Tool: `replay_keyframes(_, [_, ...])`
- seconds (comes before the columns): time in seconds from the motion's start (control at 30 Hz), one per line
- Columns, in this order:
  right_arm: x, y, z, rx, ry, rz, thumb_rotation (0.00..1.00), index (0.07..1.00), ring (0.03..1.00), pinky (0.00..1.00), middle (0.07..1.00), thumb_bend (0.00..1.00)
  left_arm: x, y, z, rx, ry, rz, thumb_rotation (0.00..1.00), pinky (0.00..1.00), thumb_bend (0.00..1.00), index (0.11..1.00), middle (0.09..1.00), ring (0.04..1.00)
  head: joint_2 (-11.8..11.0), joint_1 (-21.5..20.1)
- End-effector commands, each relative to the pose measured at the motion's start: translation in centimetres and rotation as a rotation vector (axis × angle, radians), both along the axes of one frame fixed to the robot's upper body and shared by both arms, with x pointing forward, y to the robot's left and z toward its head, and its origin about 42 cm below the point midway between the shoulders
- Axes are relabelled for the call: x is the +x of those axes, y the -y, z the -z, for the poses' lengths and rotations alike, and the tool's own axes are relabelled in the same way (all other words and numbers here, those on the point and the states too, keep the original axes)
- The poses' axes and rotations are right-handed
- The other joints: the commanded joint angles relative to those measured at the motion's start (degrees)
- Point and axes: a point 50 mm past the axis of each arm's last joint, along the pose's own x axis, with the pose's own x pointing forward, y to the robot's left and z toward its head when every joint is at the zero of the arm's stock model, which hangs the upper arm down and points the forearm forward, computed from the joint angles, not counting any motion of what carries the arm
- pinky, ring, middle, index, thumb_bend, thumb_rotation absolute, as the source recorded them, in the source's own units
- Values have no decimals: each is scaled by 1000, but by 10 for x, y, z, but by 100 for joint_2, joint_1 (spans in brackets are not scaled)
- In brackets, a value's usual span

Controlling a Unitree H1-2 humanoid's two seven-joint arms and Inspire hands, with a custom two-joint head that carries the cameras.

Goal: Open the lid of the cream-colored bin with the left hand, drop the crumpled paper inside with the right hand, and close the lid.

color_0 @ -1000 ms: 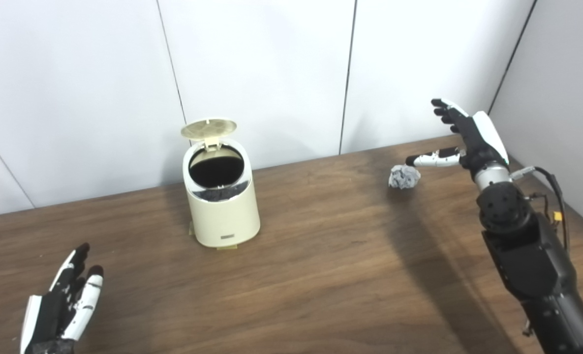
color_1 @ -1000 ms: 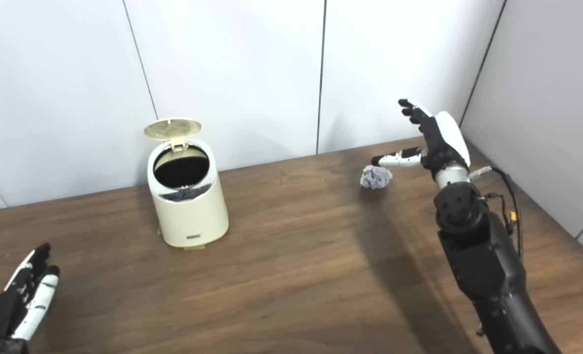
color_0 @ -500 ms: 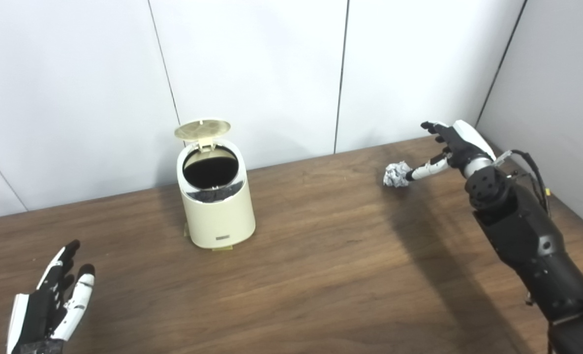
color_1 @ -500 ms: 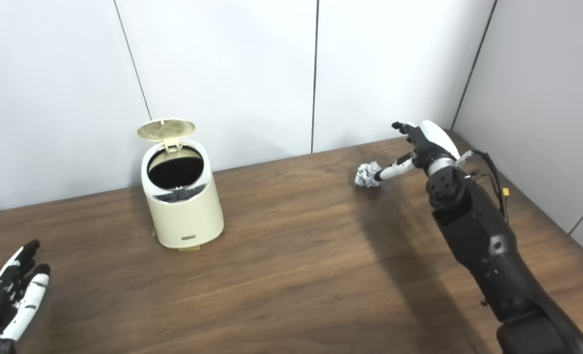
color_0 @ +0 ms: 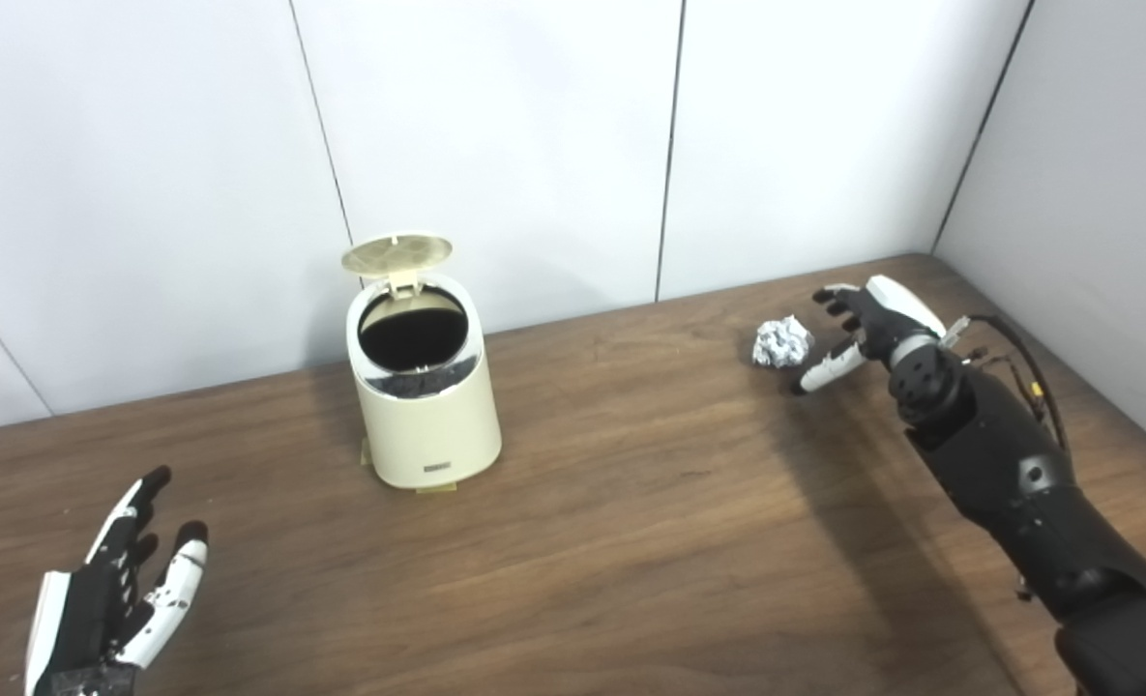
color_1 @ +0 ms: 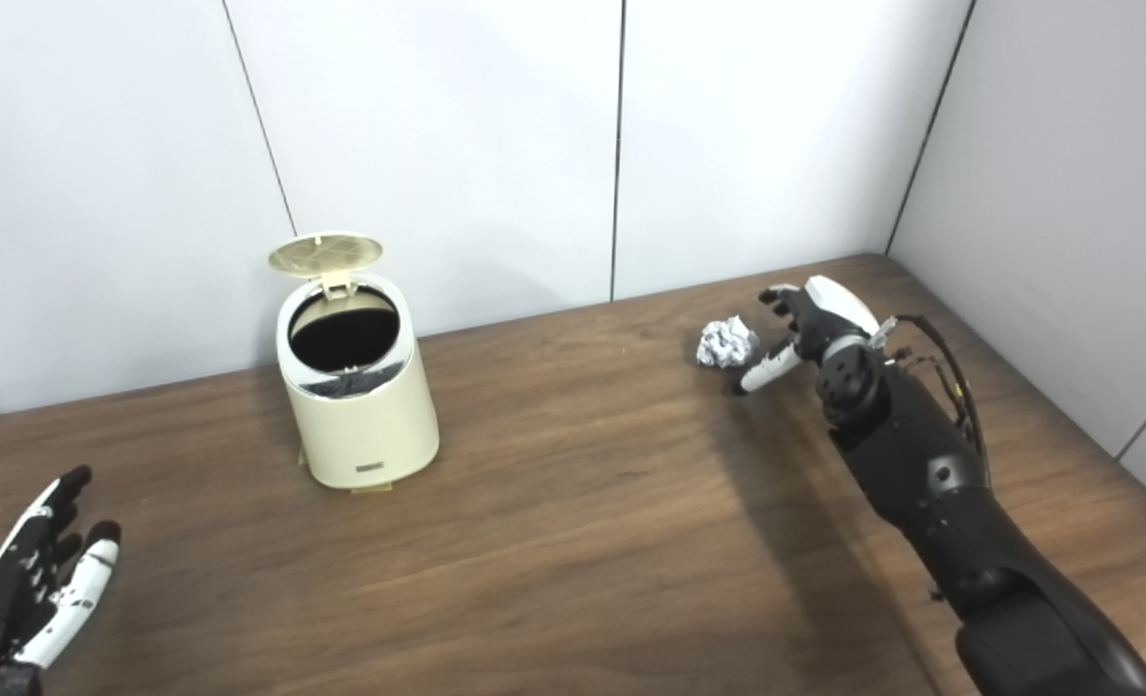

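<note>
Right hand (color_0: 867, 324) has descended to worktop (color_0: 631, 541) level at frame right, fingers spread and empty, beside the crumpled paper (color_0: 781, 341): grasp is imminent. Cream-colored bin (color_0: 424, 387), centre-left, stands with lid (color_0: 396, 253) already raised. Between them lies clear room. Left hand (color_0: 108, 599) waits open, lower left.

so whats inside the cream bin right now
With the lid standing open, the cream bin shows only a dark interior below its rim; the bottom is in shadow, so any contents cannot be seen. The crumpled paper lies on the table.
</note>
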Motion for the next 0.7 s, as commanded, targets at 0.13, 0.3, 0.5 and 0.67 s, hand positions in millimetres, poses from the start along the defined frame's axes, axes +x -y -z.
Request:
replay_keyframes(0.13, [22,-5,-29,-56,55,-17,129,857,860,756,890,888,4,7,-21,2,74,21,368,959,221,963,976,984,42,21])
replay_keyframes(0.3, [25,-9,-27,-78,39,-31,139,835,840,728,870,867,4,9,-22,-4,75,23,331,963,207,963,981,988,62,40])
replay_keyframes(0.5, [27,-15,-31,-78,50,-41,123,829,798,698,848,879,4,11,-23,0,64,17,334,961,218,963,985,989,70,51])
replay_keyframes(0.67, [29,-16,-39,-93,68,-64,123,821,827,742,851,879,4,13,-22,6,66,20,305,946,218,967,982,983,83,36])
